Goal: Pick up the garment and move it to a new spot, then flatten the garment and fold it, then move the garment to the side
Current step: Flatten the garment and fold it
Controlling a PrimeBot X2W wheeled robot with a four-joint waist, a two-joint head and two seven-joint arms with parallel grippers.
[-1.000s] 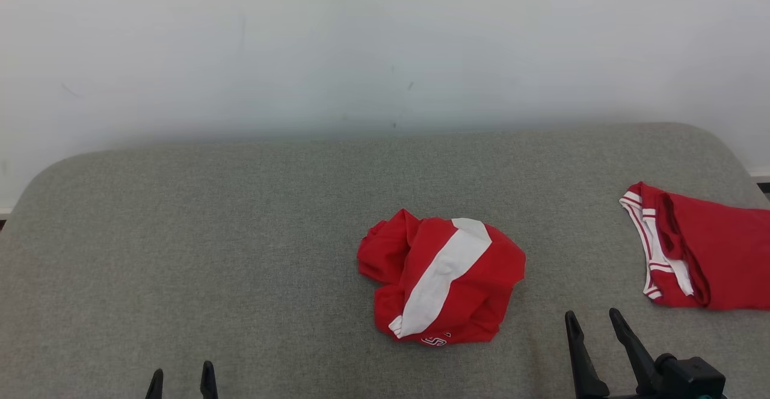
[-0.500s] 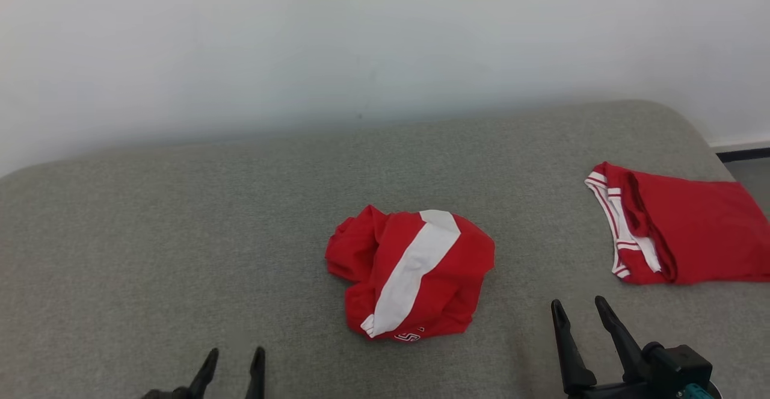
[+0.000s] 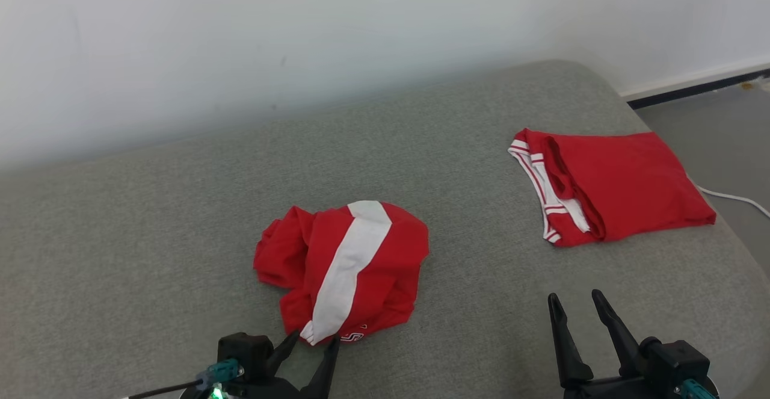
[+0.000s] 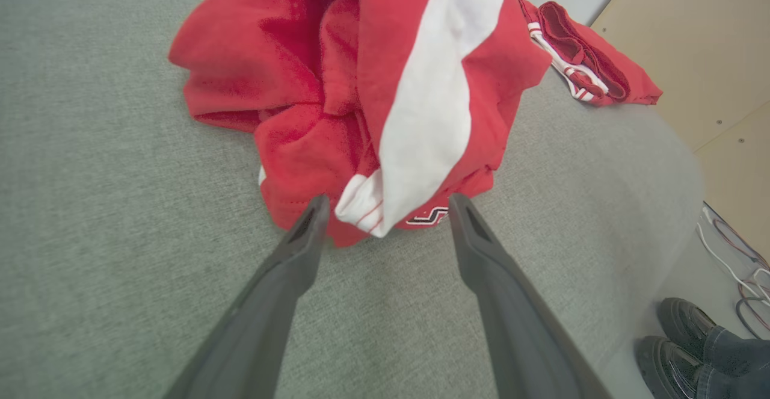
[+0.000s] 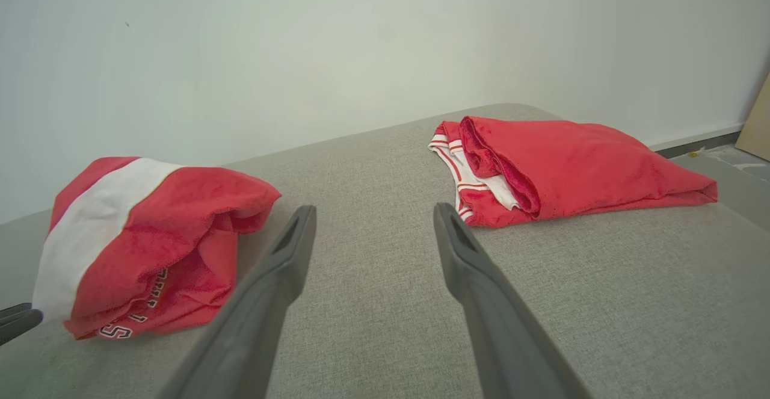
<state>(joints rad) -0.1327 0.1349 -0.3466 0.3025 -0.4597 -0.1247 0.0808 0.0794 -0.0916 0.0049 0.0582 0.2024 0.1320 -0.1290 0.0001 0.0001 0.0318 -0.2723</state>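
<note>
A crumpled red garment with a broad white stripe lies bunched on the grey cushioned surface. My left gripper stands open at its near edge, its fingertips straddling the white-striped hem in the left wrist view; the cloth is between the jaws, not clamped. My right gripper stands open over bare cushion to the garment's right, holding nothing. In the right wrist view the garment sits to the left of the fingers.
A second red garment with white-striped trim lies folded at the far right of the cushion, also in the right wrist view. A white cable runs on the floor beyond the right edge. A person's dark shoes stand beside the cushion.
The head camera has swung right, shifting the whole scene left. My left gripper has come forward to the crumpled garment's near edge. The right gripper has moved a little to the right, still open.
</note>
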